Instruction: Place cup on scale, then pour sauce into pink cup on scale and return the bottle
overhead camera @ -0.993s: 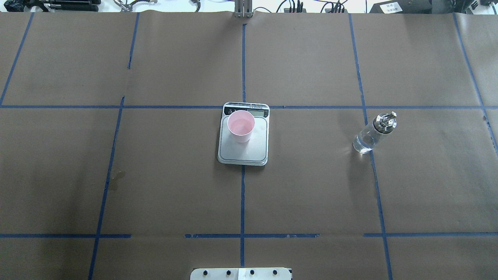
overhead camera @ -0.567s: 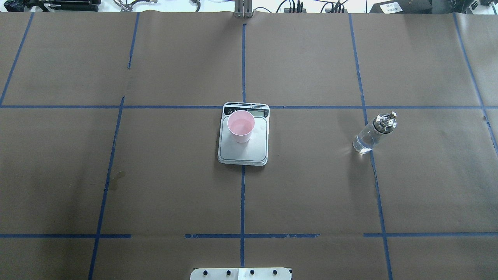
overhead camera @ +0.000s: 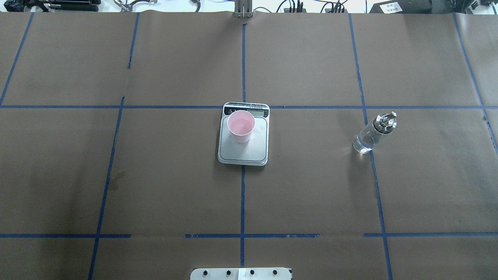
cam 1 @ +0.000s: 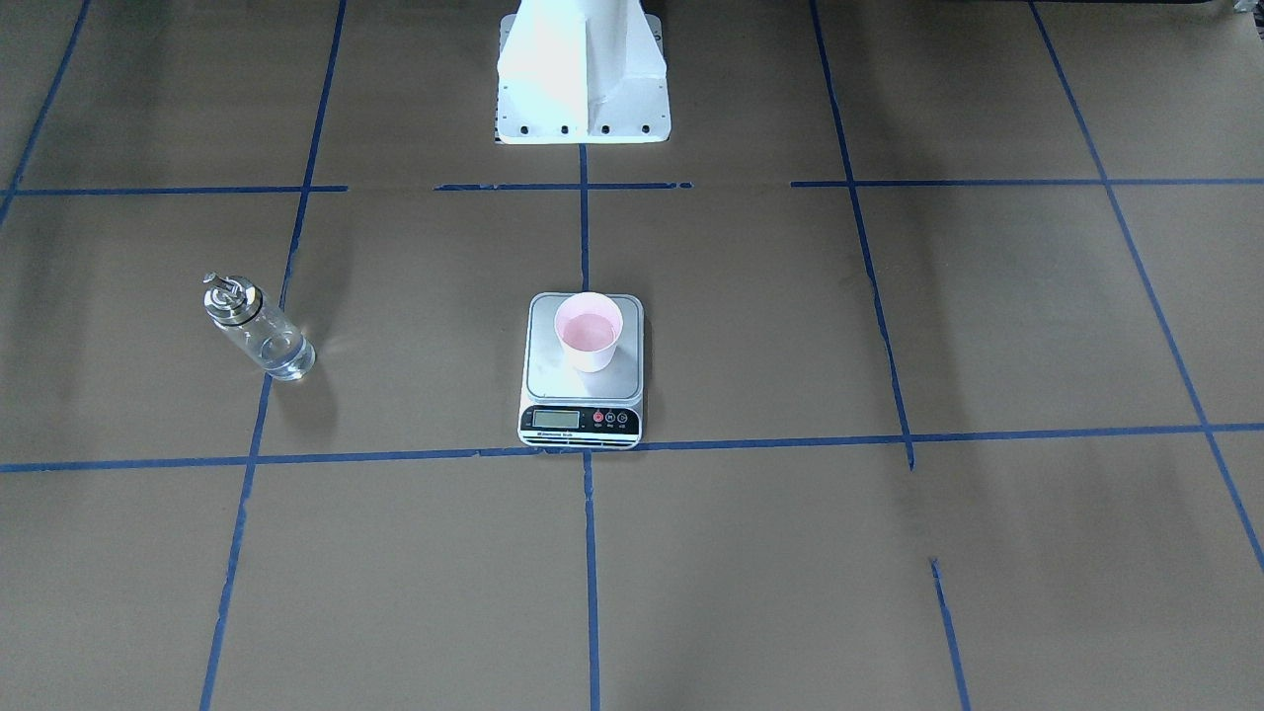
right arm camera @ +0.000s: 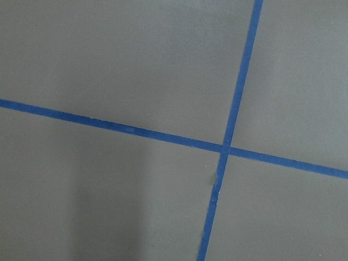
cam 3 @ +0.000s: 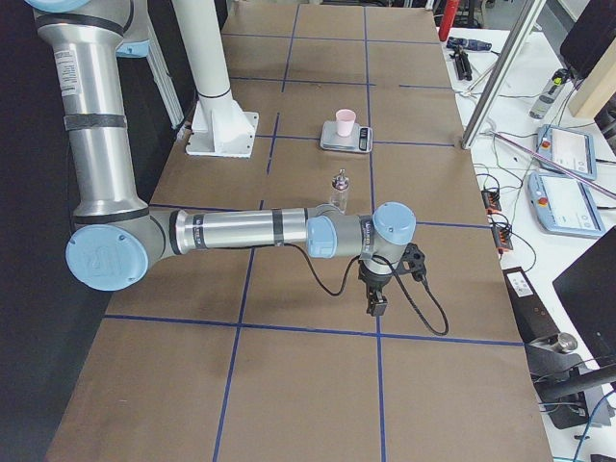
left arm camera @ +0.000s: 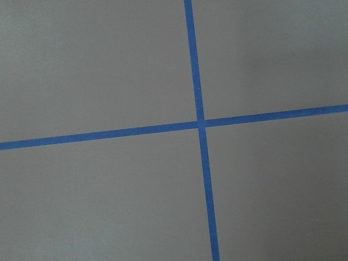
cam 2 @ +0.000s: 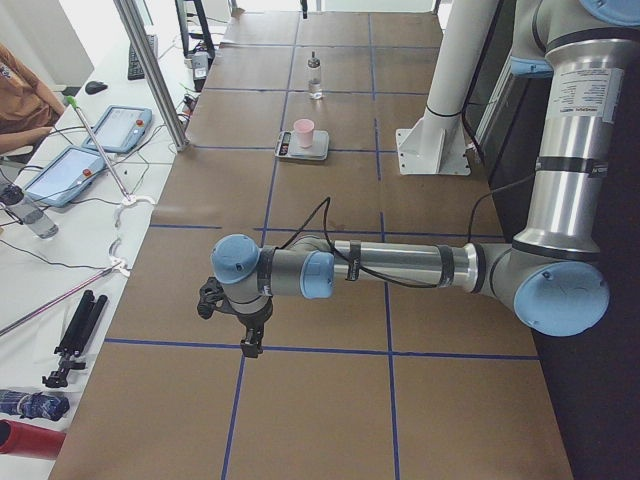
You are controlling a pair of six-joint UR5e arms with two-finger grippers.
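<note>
The pink cup (overhead camera: 241, 126) stands upright on the silver-grey scale (overhead camera: 243, 154) at the table's middle, toward the display end; it also shows in the front view (cam 1: 590, 331). The clear glass bottle (overhead camera: 369, 136) with the silver pourer stands upright on the table to the right of the scale, on a blue tape line, with clear sauce in its lower part (cam 1: 281, 357). No gripper is near either. My left gripper (cam 2: 250, 335) and right gripper (cam 3: 377, 298) show only in the side views, far out toward the table's ends, pointing down; I cannot tell whether they are open.
Brown paper with a blue tape grid covers the table (overhead camera: 311, 194). The robot's white base (cam 1: 583, 74) stands on the near side of the scale. Both wrist views show only paper and tape crossings (left arm camera: 200, 123). Tablets and cables lie beyond the table's far edge (cam 2: 70, 170).
</note>
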